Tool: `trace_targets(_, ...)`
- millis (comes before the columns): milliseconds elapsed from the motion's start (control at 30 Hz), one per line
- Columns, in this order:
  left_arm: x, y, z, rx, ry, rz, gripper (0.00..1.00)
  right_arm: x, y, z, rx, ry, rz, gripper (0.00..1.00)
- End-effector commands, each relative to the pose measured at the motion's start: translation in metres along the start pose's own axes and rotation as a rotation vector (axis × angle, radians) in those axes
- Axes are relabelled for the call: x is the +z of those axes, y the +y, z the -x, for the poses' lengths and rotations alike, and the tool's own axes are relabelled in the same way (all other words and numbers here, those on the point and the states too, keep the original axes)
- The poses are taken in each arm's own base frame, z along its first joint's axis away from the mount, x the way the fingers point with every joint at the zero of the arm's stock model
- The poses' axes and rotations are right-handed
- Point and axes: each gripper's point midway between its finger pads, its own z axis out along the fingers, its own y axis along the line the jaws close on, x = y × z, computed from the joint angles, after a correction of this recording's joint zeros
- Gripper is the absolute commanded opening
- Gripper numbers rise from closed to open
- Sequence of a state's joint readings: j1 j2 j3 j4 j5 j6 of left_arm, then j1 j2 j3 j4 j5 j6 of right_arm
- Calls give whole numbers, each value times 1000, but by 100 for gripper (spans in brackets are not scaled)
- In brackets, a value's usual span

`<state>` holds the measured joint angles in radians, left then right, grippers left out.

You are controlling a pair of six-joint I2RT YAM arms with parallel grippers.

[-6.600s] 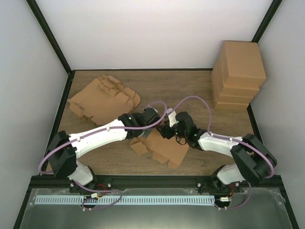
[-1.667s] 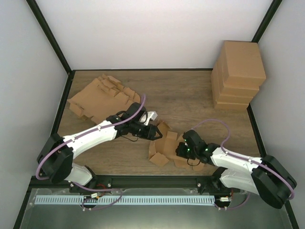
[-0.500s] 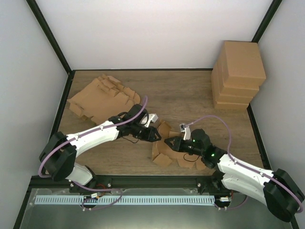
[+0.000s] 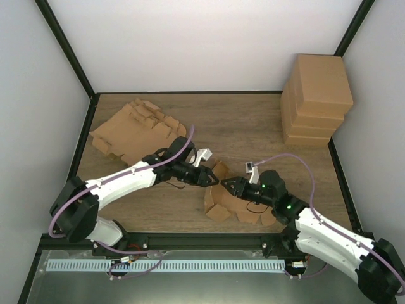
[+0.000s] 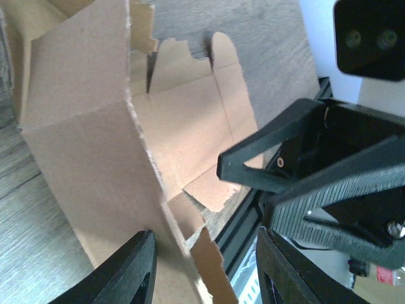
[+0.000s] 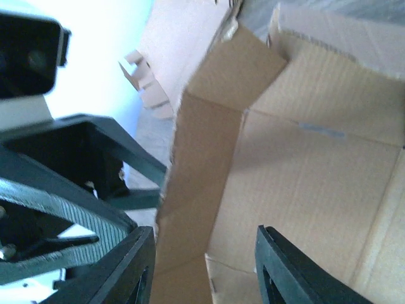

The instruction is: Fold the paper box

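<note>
The paper box point(image 4: 243, 212) wall is being straddled by the left hand point(image 4: 212, 180) and right hand point(image 4: 226, 185), both about half open, for creasing.

Your left arm point(image 4: 126, 176) stretches low and far out toward the right; your right arm point(image 4: 329, 231) reaches in low toward the left. The left gripper point(image 4: 212, 180) and right gripper point(image 4: 226, 185) meet almost tip to tip, each with its fingers about half open.
</note>
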<state>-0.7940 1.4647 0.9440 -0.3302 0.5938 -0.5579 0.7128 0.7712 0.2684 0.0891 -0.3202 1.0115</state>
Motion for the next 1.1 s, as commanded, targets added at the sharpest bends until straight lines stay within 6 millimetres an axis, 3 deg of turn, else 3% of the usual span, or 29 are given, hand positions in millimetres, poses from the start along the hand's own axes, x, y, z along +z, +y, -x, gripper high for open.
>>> trace_targets(0,-7,-24,3,40,-30,-107,46,-11,16,23,73,-69,34,47)
trace_targets(133,-6,-28,4,42,-27,-129,45,-10,17,22,82,-40,33,49)
trace_targets(500,8,-23,-3,28,12,-172,20,-6,30,36,137,-47,89,51)
trace_targets(867,21,-9,-8,6,45,-155,16,15,34,42,110,15,68,50)
trace_targets(1067,22,-10,-8,8,50,-158,15,24,25,42,116,37,19,28)
